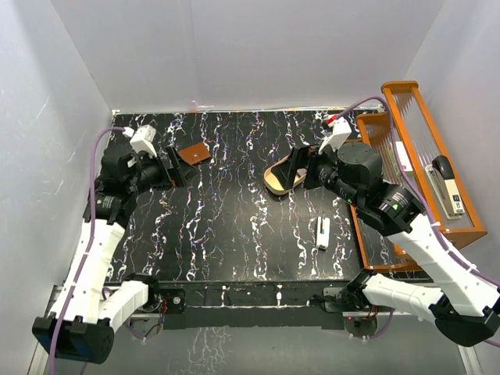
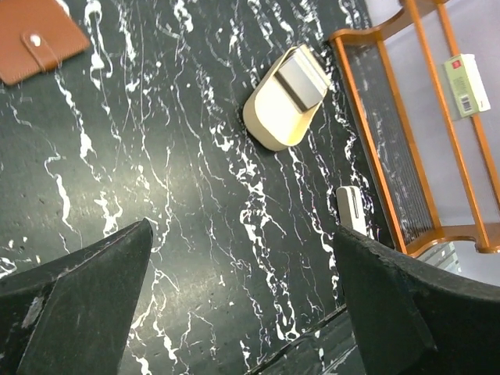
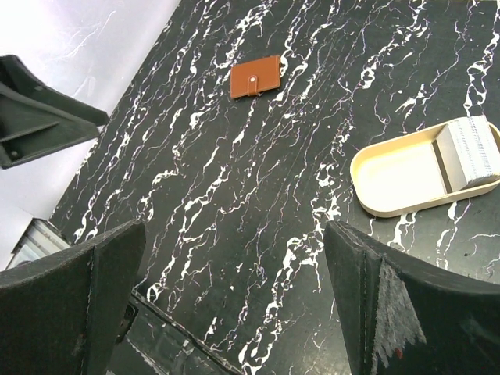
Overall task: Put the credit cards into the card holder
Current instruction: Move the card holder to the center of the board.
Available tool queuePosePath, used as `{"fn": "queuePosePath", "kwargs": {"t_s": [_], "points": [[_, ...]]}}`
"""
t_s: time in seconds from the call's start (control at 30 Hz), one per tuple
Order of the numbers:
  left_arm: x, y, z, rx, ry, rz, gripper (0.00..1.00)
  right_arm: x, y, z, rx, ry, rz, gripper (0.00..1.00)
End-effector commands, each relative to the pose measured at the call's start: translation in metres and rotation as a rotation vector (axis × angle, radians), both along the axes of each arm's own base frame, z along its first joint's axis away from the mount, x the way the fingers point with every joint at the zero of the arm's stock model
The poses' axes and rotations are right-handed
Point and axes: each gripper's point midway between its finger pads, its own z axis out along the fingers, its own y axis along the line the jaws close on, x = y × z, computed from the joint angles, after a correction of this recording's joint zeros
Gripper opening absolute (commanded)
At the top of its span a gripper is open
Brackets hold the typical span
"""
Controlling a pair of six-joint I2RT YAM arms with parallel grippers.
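- While both arms hang unladen, no card has reached the card holder (image 1: 194, 153). Step in hand, by judgement: the opening approach.
- Card holder: brown, folded shut, strap snapped across its edge. It lies flat at the far left of the table (image 1: 234, 234), just beside the left gripper (image 1: 173, 168).
- Credit cards (image 3: 476, 147): a pale stack lying at one end of the tan oval tray (image 3: 398, 176), far centre-right. The faces are too small to tell apart.
- Left gripper: fingers (image 2: 78, 305) spread wide, nothing between them.
- Right gripper (image 1: 299, 166): fingers (image 3: 406, 305) likewise apart and empty, raised just beside the tray.
- White stick (image 1: 321, 233): near right, well apart from the tray. Orange rack (image 1: 400, 84): far right edge. Neither belongs to the task.
- Next move, by judgement: the left gripper moves to the card holder while the right gripper stays where it is. The left gripper must free the strap and spread the holder to bare a pocket. Thin cards lying flush will likely resist separation.
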Motion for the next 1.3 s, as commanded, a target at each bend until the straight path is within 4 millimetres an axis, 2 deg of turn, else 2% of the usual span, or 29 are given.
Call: {"fn": "queuePosePath", "kwargs": {"t_s": [0.0,0.1,0.2,0.3,0.5,0.67,0.8,0.87,1.0,1.13,1.27], "points": [[0.017,0.003,-0.020,-0.017,0.057,0.051,0.98,0.006,0.005,0.009,0.027,-0.037,0.005,0.98],[0.037,0.021,-0.039,0.076,0.103,0.145,0.94,0.005,0.005,0.007,0.016,-0.046,0.016,0.98],[0.069,0.048,-0.057,0.220,0.142,0.263,0.89,0.004,0.003,0.011,0.014,-0.075,0.021,0.98],[0.102,0.063,-0.073,0.319,0.188,0.324,0.87,0.000,0.002,0.018,0.035,-0.110,0.036,0.98],[0.181,0.075,-0.107,0.426,0.264,0.357,0.85,-0.006,0.002,0.024,0.057,-0.138,0.055,0.98],[0.229,0.070,-0.130,0.413,0.247,0.317,0.82,-0.006,0.004,0.017,0.049,-0.119,0.067,0.98],[0.255,0.063,-0.157,0.393,0.290,0.232,0.85,-0.008,0.006,0.011,0.035,-0.100,0.080,0.98],[0.263,0.058,-0.171,0.407,0.300,0.176,0.83,-0.010,0.007,0.008,0.036,-0.097,0.093,0.98],[0.275,0.059,-0.186,0.442,0.308,0.138,0.81,-0.012,0.011,0.002,0.040,-0.089,0.117,0.98],[0.284,0.055,-0.196,0.440,0.300,0.101,0.81,-0.010,0.011,-0.005,0.021,-0.071,0.110,0.98],[0.283,0.047,-0.215,0.417,0.352,0.047,0.77,-0.009,0.012,-0.009,0.014,-0.061,0.108,0.98]]}}
